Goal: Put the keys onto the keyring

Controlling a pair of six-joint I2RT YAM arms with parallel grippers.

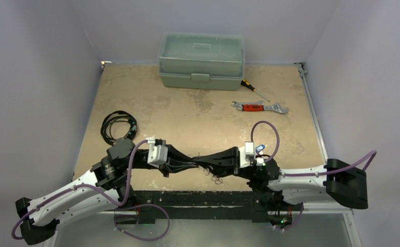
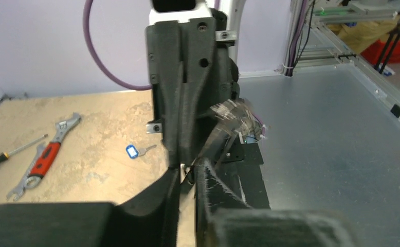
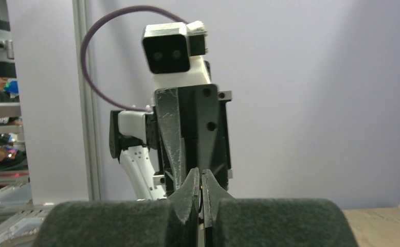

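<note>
Nearest, the left pincer [image 2: 187,176] fills the bottom of its wrist view. It is nearly closed, and a thin wire of the keyring [image 2: 230,114] runs up from its narrow gap to a blurred silver bunch right of center. The right pincer [image 3: 202,199] meets it tip to tip with fingers pressed together; I cannot tell what they pinch. One blue-tagged key [image 2: 132,151] lies flat on the tabletop [image 2: 100,123], left of center, apart from both.
</note>
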